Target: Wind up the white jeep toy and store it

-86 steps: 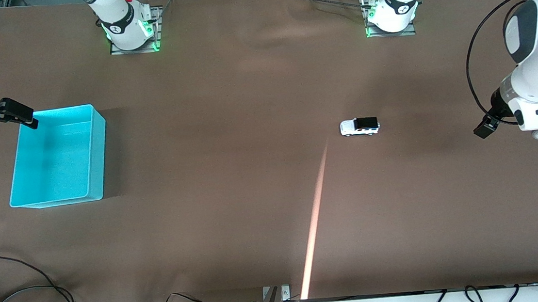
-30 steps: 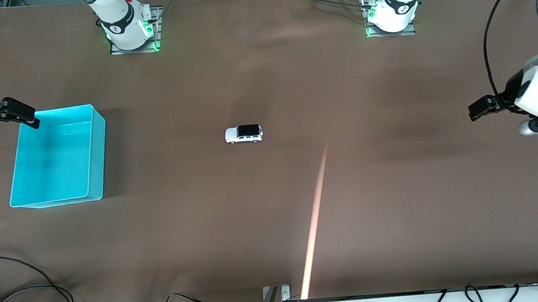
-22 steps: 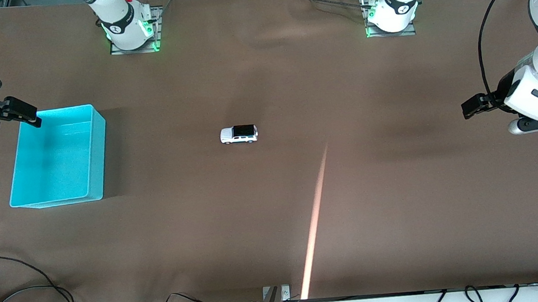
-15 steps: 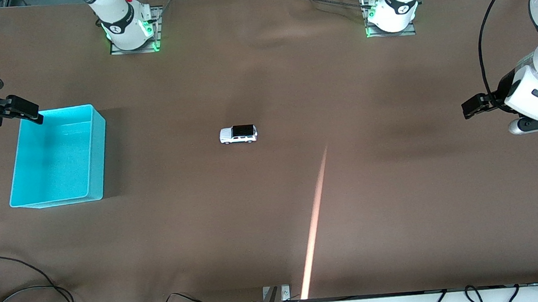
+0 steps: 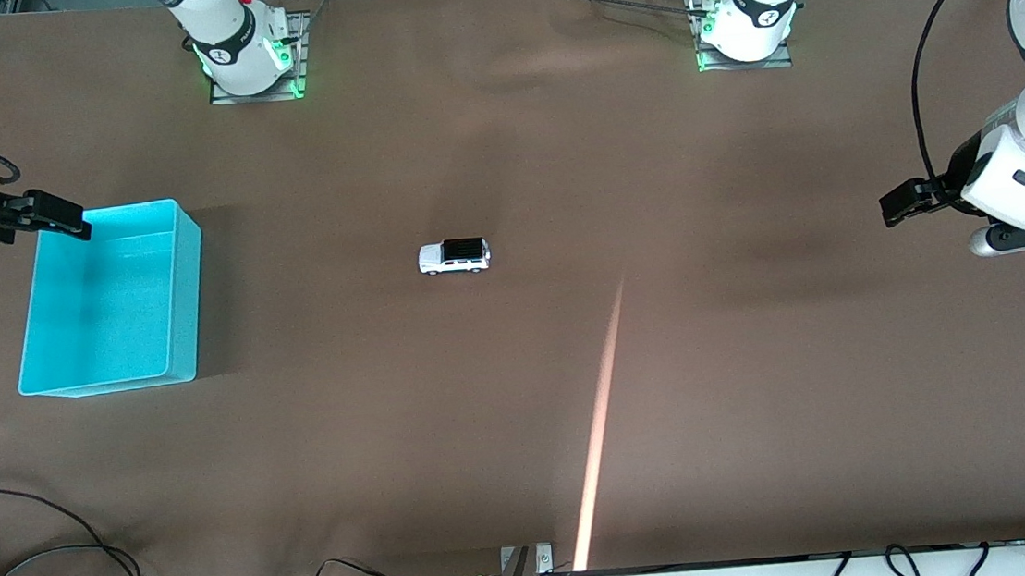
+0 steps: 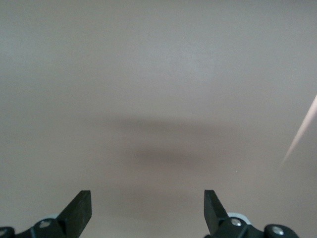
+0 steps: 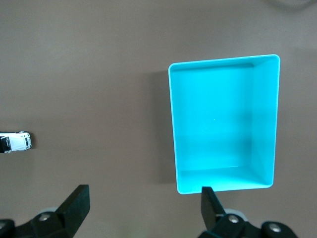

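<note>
The white jeep toy [image 5: 454,256] stands on its wheels on the bare brown table, about midway between the two arms, with nothing touching it. It also shows at the edge of the right wrist view, jeep [image 7: 15,142]. My right gripper [image 5: 62,225] hangs open and empty over the farther corner of the cyan bin [image 5: 106,305]; in its wrist view the open gripper [image 7: 143,206] is above table beside the empty bin [image 7: 223,129]. My left gripper [image 5: 899,203] waits open over bare table at the left arm's end, with only cloth between its fingers [image 6: 79,210].
A streak of light [image 5: 598,420] runs across the cloth from the near edge toward the middle. Cables [image 5: 55,569] lie along the near edge at the right arm's end. Both arm bases [image 5: 241,52] stand at the farther edge.
The jeep has rolled from the left arm's end toward the middle and come to rest. The right gripper has shifted slightly over the bin's corner. The left arm has settled still.
</note>
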`<state>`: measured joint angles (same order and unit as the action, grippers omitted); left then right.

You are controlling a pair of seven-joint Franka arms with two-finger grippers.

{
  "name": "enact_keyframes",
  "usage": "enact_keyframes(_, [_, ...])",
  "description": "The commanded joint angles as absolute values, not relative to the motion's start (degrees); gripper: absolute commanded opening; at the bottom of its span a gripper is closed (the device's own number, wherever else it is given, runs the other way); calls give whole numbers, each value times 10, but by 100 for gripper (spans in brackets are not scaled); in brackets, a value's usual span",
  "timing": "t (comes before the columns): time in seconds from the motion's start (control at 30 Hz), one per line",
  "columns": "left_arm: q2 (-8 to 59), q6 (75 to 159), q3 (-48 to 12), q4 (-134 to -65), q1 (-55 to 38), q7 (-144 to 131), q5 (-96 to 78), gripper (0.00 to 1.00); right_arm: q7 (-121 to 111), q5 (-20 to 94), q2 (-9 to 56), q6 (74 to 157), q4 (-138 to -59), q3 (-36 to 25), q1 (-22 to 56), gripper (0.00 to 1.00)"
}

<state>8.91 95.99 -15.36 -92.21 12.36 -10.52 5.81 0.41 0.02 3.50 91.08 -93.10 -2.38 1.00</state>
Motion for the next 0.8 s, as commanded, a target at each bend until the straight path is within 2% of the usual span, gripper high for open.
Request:
enact_keyframes(0.0, [97,947,-155,-905,124,-92,71,100,20,-2,47,906,-928,-18,11,100])
enact_keyframes(0.13, [97,947,-155,-904,124,-92,71,100,20,-2,51,925,-947,-5,11,100])
enact_keyframes(0.47, [97,947,-155,-904,124,-93,71,100,22,-2,39,1022,-1050,13,12,100])
enact_keyframes(0.77, [97,947,-155,-904,124,-93,71,100,117,-2,40,1146,-1146,46,13,100])
